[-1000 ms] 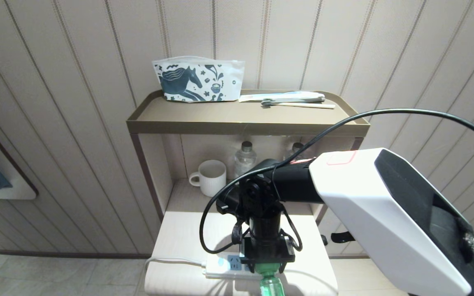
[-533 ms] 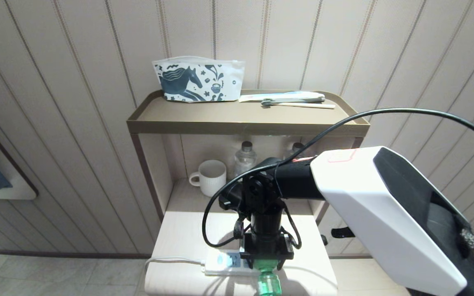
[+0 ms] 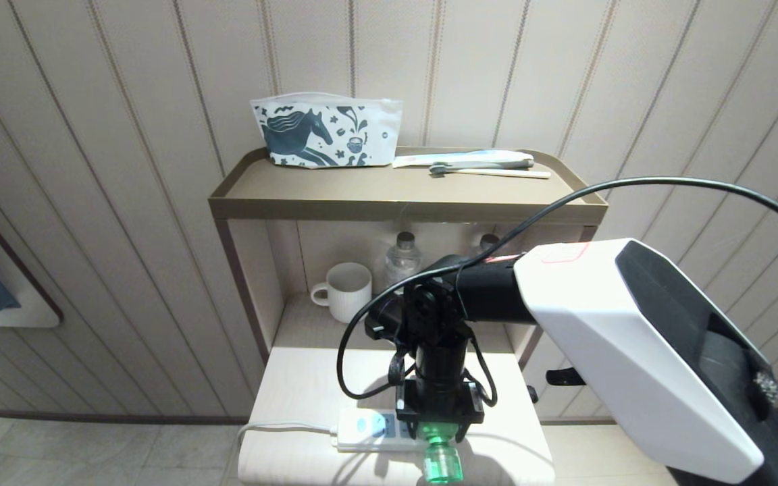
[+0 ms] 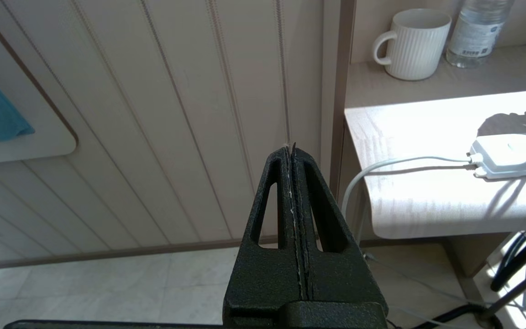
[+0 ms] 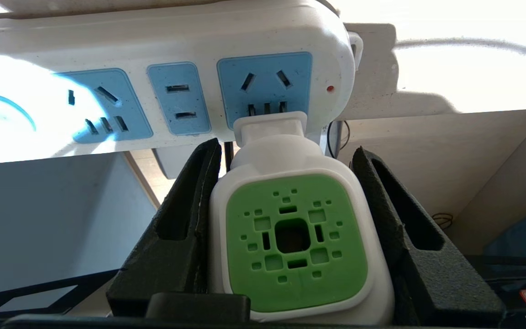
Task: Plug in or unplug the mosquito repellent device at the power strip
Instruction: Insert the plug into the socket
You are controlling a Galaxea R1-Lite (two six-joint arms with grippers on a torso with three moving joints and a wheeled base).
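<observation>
Mosquito repellent device (image 5: 297,237), the small white rounded-square head with its green vented centre, sits clamped between the black fingers (image 5: 176,228) of my right gripper (image 3: 439,424). Its white plug stub meets the end socket of the long white power strip (image 5: 162,77) with light-blue socket faces (whether the pins are fully seated I cannot tell). From the head view, the device's translucent green bottle (image 3: 440,462) pokes out beneath my wrist, at the near edge of the pale wooden table (image 3: 294,391), and the strip's white cord (image 3: 281,426) trails off over the left edge.

My left gripper (image 4: 292,153) hangs low beside the table, its two fingers pressed together on nothing, pointing at the panelled wall.

Further back, on the lower shelf of the brown stand (image 3: 402,202), stand a ribbed white mug (image 3: 348,290) and a clear water bottle (image 3: 402,260). On top lie a horse-printed white pouch (image 3: 325,131) and a toothbrush (image 3: 490,173).
</observation>
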